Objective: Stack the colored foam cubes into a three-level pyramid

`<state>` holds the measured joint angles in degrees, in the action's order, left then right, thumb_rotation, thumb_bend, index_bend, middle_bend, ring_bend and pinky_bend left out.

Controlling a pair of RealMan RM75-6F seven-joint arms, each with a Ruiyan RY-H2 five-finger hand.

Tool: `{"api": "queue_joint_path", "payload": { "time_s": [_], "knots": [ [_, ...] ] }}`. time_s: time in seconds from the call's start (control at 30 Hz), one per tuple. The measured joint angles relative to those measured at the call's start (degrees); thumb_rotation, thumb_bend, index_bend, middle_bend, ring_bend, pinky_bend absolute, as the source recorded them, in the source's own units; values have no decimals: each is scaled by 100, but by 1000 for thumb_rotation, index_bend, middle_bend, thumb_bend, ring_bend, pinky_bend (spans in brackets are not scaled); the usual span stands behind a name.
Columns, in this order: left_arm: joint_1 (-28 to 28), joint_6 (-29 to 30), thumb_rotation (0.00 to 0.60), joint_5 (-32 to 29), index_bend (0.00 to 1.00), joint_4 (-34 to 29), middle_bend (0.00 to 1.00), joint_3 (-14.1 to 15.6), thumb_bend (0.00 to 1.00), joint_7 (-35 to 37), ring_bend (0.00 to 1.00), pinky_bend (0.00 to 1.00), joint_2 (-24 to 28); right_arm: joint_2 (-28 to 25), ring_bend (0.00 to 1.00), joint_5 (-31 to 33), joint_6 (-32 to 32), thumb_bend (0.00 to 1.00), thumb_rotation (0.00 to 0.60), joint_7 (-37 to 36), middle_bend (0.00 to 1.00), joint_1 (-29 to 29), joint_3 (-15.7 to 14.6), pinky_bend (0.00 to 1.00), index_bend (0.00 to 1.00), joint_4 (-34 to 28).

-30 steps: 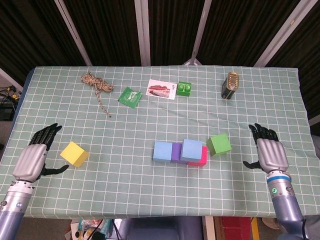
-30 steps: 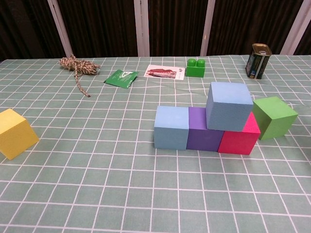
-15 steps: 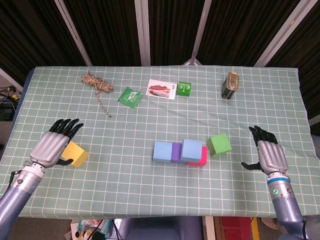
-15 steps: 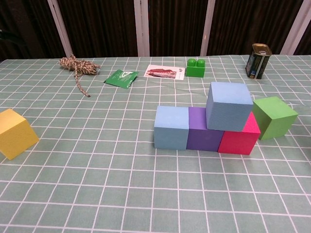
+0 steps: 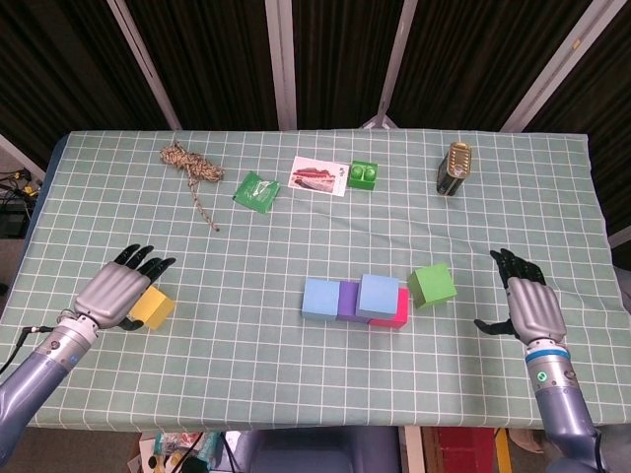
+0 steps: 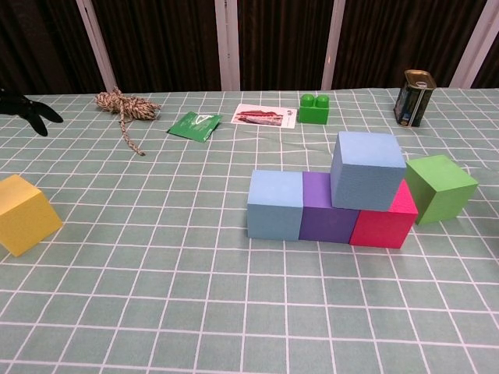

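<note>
On the checked green table (image 5: 296,384), a light blue cube (image 5: 320,299), a purple cube (image 5: 347,300) and a pink cube (image 5: 393,310) stood touching in a row, with a second blue cube (image 5: 379,294) resting on top across the purple and pink ones. A green cube (image 5: 432,284) sat just beside the row's right end. The yellow cube (image 5: 150,306) lay well apart at the left, and the left hand (image 5: 120,294) hovered above it with fingers spread, holding nothing. The right hand (image 5: 527,305) hung near the table's right edge, fingers apart and empty. Farther back lay a coil of rope (image 5: 187,165), a green packet (image 5: 256,191), a printed card (image 5: 318,176), a green toy brick (image 5: 363,174) and a tin can (image 5: 455,168).
</note>
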<state>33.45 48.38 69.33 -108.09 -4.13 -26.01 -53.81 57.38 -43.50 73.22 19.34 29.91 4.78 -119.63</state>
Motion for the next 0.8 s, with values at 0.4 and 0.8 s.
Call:
{"api": "queue_joint_path", "payload": {
  "time_s": [0.4, 0.8],
  "knots": [
    [125, -272, 600, 586, 0, 681, 139, 279, 33, 294, 0, 0, -116, 141, 0, 28, -22, 169, 600, 139, 0, -64, 61, 0, 0, 64],
    [191, -369, 600, 1015, 0, 1338, 139, 463, 60, 711, 0, 0, -423, 252, 0, 49, 8, 169, 600, 211, 0, -130, 154, 0, 0, 142]
  ]
}}
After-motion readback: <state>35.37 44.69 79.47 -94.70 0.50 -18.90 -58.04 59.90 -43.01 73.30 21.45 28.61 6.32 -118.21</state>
